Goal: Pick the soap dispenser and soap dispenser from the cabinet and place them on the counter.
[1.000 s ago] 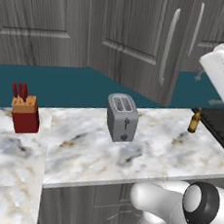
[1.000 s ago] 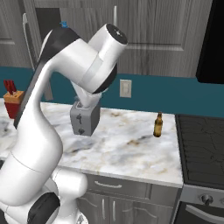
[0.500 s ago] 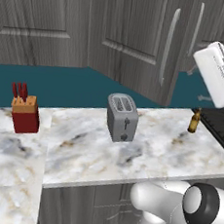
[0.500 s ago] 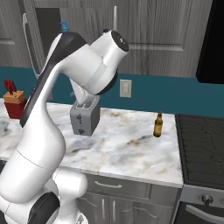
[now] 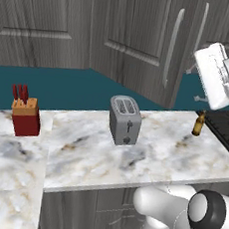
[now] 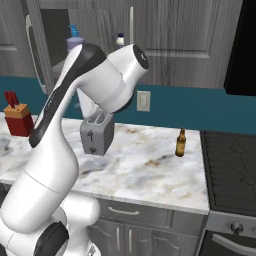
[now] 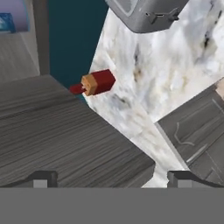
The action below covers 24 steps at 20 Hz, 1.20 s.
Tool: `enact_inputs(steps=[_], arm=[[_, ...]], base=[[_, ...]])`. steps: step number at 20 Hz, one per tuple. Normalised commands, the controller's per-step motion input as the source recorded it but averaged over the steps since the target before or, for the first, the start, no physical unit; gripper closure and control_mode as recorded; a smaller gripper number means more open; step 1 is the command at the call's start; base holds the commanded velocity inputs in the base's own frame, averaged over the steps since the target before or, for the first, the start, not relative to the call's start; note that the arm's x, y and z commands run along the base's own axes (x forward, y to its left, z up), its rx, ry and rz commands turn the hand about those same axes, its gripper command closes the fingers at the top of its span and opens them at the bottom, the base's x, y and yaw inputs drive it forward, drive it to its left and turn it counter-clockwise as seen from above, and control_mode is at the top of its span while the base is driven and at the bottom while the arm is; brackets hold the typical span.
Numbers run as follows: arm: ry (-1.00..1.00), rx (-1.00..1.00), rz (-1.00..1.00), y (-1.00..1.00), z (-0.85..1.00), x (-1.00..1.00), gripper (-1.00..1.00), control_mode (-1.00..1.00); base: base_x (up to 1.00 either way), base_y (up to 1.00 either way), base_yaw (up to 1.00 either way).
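A lavender soap dispenser (image 6: 74,41) with a blue pump top stands on the shelf of the open grey cabinet (image 6: 55,30), above and left of my raised arm. In the hand view its lavender body and blue label (image 7: 10,20) show at the top left corner, past the wood-grain cabinet door (image 7: 57,131). My gripper (image 7: 111,179) is open, with its fingertips (image 7: 41,178) wide apart and nothing held between them. The marbled counter (image 5: 157,156) lies below. A small dark-topped item (image 6: 120,40) sits further right on the shelf; I cannot tell what it is.
On the counter stand a grey toaster (image 5: 125,120), a red knife block (image 5: 25,115) at the left and a brown bottle (image 5: 199,123) by the black stove (image 6: 230,165). Closed cabinet doors with bar handles (image 5: 172,47) hang behind. Grey base cupboards (image 7: 197,140) sit under the counter.
The arm has swung down and toward the cabinet; in the left base view its white end has shifted left. The gripper has stayed open. Nothing on the counter has moved.
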Motion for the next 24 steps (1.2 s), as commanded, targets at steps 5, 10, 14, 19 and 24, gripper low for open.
enact_inputs(steps=[5,10,14,19,24], arm=[[0.02,0.12,0.10,0.19,0.11,-0.10,-1.00,-1.00],[0.03,0.09,0.10,0.18,0.14,-0.03,-1.00,-1.00],[0.03,0.04,0.09,0.20,0.08,0.00,-1.00,-1.00],[-0.01,0.00,0.09,0.24,0.00,-0.10,-1.00,-1.00],[-0.04,0.00,0.06,0.27,0.00,-0.19,-1.00,-1.00]], base=[[0.00,0.00,0.00],[0.00,0.00,0.00],[0.00,0.00,0.00],[0.00,0.00,0.00],[0.00,0.00,0.00]])
